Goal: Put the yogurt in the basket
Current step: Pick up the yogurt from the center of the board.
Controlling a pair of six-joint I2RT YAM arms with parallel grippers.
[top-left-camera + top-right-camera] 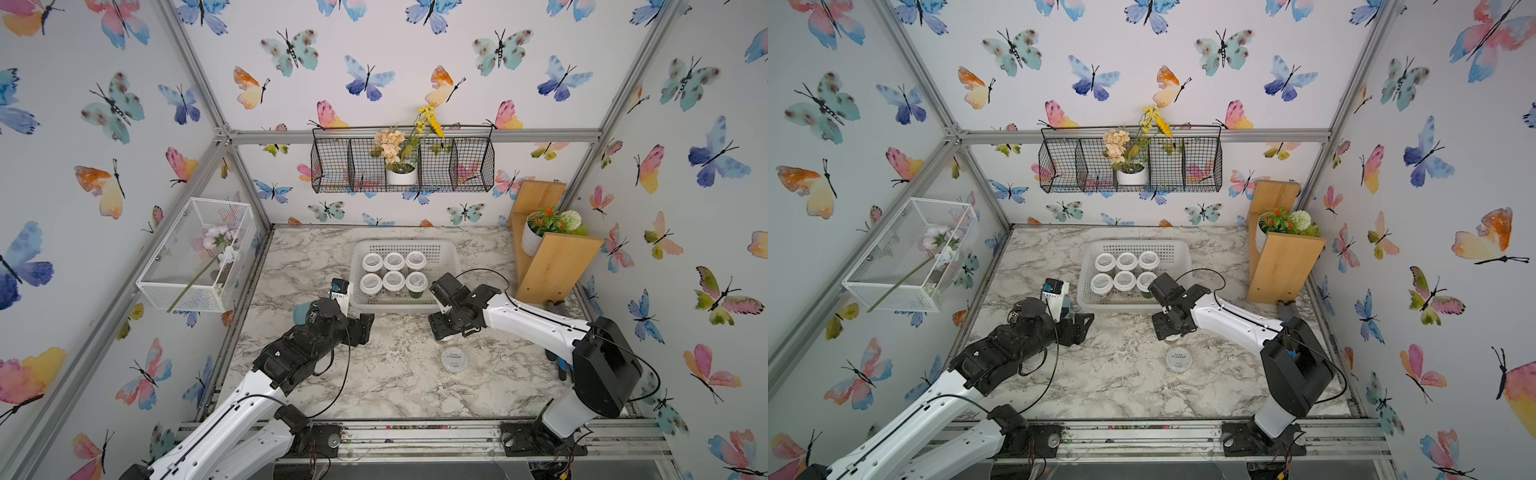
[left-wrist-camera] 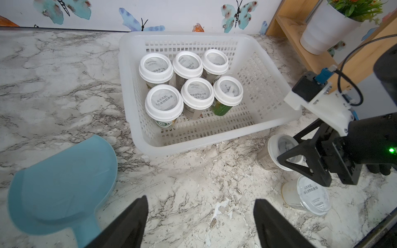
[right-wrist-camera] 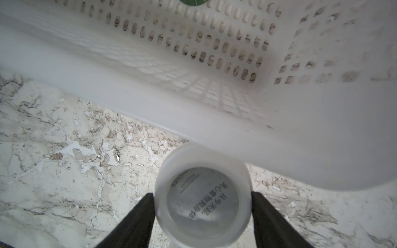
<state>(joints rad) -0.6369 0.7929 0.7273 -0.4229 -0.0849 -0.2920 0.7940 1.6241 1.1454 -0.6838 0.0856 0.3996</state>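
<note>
White plastic basket (image 1: 399, 306) held six yogurt cups (image 1: 394, 280). Right gripper (image 3: 203, 194) clasped a seventh cup (image 2: 279, 148) just outside the basket (an eighth cup (image 1: 454, 360) stood nearby). Left gripper (image 2: 200, 198) gaped empty beside it.

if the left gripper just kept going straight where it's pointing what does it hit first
Probably the near wall of the basket, straight ahead of the open left gripper. Only bare marble table lies between; if the fingers slope down, they may touch that first.
</note>
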